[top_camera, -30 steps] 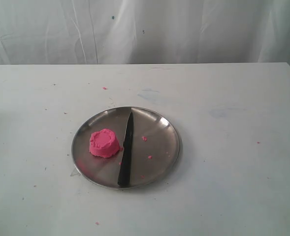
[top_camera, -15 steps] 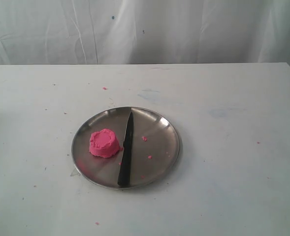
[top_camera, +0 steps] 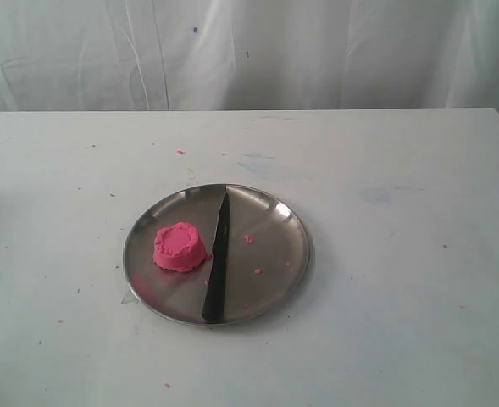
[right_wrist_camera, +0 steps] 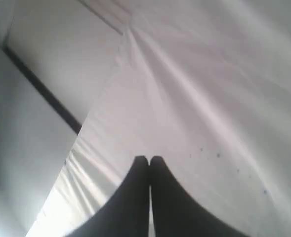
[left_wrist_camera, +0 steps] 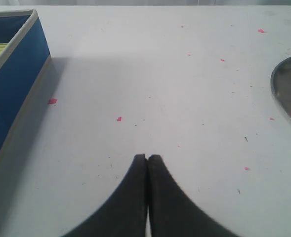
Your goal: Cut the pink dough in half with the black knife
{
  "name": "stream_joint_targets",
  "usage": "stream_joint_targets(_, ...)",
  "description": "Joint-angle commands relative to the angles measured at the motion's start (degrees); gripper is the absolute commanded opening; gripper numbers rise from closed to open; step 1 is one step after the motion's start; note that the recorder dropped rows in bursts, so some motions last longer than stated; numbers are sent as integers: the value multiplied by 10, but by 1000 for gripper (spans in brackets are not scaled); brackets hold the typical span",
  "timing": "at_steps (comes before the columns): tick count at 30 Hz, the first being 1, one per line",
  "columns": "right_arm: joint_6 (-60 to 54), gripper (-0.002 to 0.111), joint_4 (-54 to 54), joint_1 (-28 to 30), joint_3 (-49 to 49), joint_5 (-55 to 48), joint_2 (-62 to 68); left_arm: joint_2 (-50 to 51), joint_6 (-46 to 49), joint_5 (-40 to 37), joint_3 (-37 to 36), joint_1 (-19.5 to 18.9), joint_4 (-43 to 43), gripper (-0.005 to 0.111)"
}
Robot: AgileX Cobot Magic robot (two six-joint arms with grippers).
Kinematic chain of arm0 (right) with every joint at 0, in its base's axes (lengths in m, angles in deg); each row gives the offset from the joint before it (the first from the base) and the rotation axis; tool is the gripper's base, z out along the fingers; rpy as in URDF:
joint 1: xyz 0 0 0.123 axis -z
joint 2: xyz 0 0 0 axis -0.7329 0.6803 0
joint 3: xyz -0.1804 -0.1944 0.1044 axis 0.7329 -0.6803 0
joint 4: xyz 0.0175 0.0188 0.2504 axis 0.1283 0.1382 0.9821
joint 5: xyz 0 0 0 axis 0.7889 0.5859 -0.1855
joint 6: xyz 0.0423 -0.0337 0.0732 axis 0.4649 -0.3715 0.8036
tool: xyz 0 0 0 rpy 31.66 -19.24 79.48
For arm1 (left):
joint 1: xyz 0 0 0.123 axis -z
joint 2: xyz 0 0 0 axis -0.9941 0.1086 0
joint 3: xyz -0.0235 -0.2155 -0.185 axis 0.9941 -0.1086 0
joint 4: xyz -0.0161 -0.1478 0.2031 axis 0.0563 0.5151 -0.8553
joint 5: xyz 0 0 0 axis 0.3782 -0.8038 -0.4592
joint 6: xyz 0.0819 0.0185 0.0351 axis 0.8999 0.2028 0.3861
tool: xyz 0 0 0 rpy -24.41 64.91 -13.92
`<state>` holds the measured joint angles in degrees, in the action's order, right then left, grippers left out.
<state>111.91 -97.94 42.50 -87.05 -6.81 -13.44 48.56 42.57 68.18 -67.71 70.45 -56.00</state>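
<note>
Steel shines under the work in the exterior view: a round steel plate sits on the white table, and the pink dough, one squat uncut lump, rests on the plate's left half. My target tool, the black knife, lies just to the right of the dough, almost touching it, its point toward the far rim and its handle end over the near rim. A few pink crumbs dot the plate to the right of the blade, and neither of my arms shows here at all. From the left wrist view, my left pincer has its two dark fingers pressed together on nothing, hovering over bare, crumb-speckled table, with a blue box to one side and only the plate's edge in sight. From the right wrist view, my right pincer is likewise closed and empty, pointed up at a white curtain rather than at the table. The cut has not begun, I judge. My worry is the thin handle lying flat on slick steel: a shallow pinch could skid it into the dough, or tip the plate by its overhanging end.
</note>
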Motion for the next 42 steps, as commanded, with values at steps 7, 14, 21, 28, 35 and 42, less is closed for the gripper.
stream_joint_targets(7,437,0,-526,4,134,46,107,-3,-3,1,-2,4,4,0)
stream_joint_targets(14,469,0,-671,4,230,170,306,-3,-3,1,-2,4,4,0)
stream_joint_targets(21,469,0,-749,4,264,170,525,-3,-3,1,-2,4,4,0)
stream_joint_targets(28,402,30,-727,1,287,229,716,-3,-3,1,-2,4,4,0)
stream_joint_targets(35,355,47,-696,-47,332,239,833,-3,-3,1,-2,4,4,0)
stream_joint_targets(42,357,47,-696,-112,422,182,926,-3,-3,1,-2,4,4,0)
